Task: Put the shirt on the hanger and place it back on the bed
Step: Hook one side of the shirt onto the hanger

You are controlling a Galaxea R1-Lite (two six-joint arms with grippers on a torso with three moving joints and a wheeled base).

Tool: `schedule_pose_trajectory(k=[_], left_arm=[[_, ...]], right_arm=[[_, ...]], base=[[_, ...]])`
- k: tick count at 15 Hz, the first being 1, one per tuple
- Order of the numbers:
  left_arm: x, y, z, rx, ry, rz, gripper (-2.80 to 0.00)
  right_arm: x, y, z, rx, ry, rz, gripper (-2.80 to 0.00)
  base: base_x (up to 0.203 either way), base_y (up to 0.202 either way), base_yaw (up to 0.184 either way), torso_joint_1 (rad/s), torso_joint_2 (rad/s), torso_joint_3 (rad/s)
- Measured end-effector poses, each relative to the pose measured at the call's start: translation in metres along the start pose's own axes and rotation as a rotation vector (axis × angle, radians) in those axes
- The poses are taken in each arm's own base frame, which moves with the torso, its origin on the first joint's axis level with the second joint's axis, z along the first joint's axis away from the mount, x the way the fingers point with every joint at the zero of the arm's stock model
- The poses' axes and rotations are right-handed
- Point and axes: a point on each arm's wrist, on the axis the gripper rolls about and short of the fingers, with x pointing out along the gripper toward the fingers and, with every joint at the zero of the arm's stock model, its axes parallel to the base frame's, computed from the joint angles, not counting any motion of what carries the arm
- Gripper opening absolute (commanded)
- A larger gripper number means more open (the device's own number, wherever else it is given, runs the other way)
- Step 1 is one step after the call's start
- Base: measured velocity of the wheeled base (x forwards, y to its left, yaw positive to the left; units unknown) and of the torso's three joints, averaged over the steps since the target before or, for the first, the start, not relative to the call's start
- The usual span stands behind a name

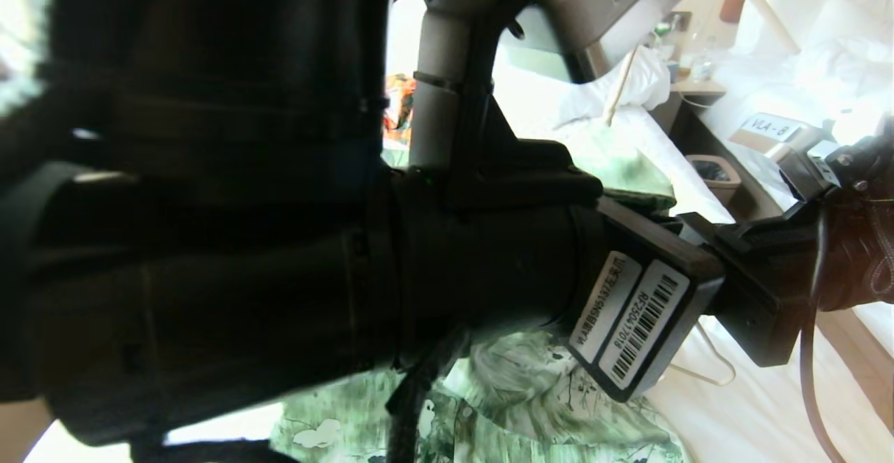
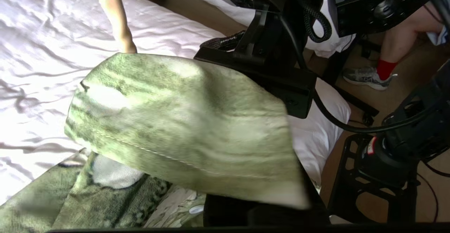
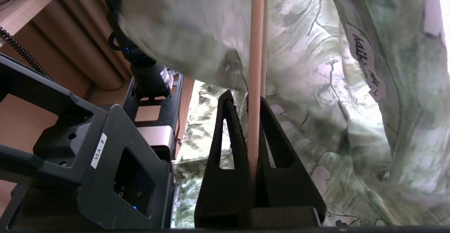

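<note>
Right gripper [image 3: 251, 120]: black wedge fingers clamped on thin cream hanger [image 3: 255, 50]. Left gripper [image 2: 246, 208]: closed, pinching soft green streaky shirt [image 2: 182, 127]. Bed [image 2: 42, 50]: wrinkled white sheet.

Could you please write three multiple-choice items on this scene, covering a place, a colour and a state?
1. Where does the right gripper hold the hanger?
A. on a thin rod, between its fingers
B. by a paper tag
C. nowhere

2. What colour is the sheet on the bed?
A. blue
B. white
C. brown

3. How is the shirt at the left gripper?
A. folded flat
B. buttoned shut
C. lifted, draped over the fingers

Key: 1 A, the rod runs between the black fingers. 2 B, wrinkled white sheet. 3 C, green cloth hangs clear above the bed.
</note>
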Motion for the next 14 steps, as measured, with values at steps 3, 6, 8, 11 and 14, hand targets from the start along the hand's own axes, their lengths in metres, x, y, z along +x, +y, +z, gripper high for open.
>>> schedule_pose_trajectory(k=[3, 6, 8, 11, 14], left_arm=[[0.006, -0.002, -0.004, 0.026, 0.018, -0.002, 0.0], [0.006, -0.005, -0.005, 0.034, 0.02, -0.011, 0.0], [0.004, -0.007, -0.007, 0.036, 0.029, -0.015, 0.0], [-0.001, -0.007, -0.01, 0.035, 0.034, -0.017, 0.0], [-0.015, -0.002, -0.007, 0.031, 0.017, 0.006, 0.0]], right_arm=[[-0.001, -0.002, -0.002, 0.005, 0.002, -0.007, -2.8], [-0.005, -0.007, 0.0, -0.003, -0.004, -0.031, -2.8], [-0.006, -0.011, 0.002, -0.013, -0.022, -0.044, -2.8], [-0.006, -0.015, 0.008, -0.019, -0.065, -0.055, -2.8], [-0.005, -0.02, 0.009, -0.035, -0.092, -0.061, -2.8]], base=[[0.0, 0.0, 0.0, 0.0, 0.0, 0.0], [0.0, 0.0, 0.0, 0.0, 0.0, 0.0], [0.0, 0.0, 0.0, 0.0, 0.0, 0.0], [0.0, 0.0, 0.0, 0.0, 0.0, 0.0], [0.0, 0.0, 0.0, 0.0, 0.0, 0.0]])
